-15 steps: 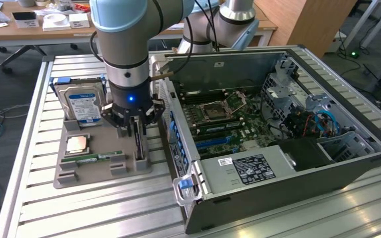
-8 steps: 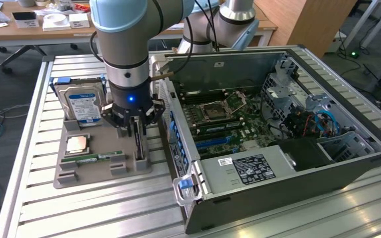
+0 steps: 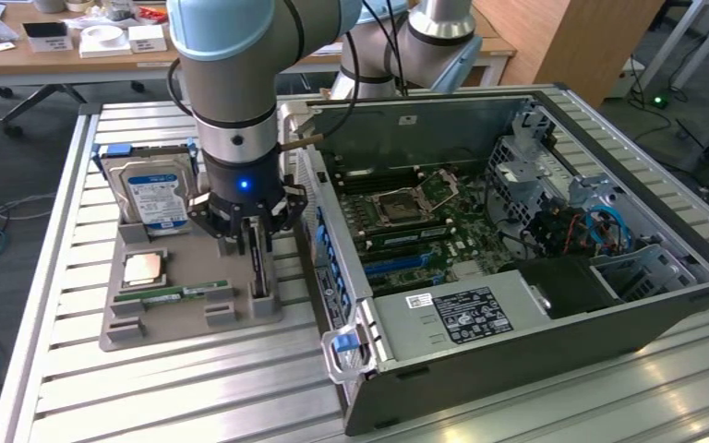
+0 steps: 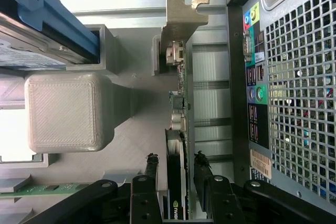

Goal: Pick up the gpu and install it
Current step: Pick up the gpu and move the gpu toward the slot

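While the slatted tabletop (image 3: 182, 388) carries the open computer case (image 3: 539, 355) and a gray holder tray (image 3: 163, 328) beside it, the hand (image 3: 254, 247) hangs over the tray, its fingers (image 4: 151, 174) spread wide on either side of the gpu (image 4: 177, 182), which stands on edge there.

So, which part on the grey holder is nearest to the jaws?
The gpu, the thin dark card standing on edge: the open jaws straddle it. The hard drive, CPU and green memory stick sit farther off.
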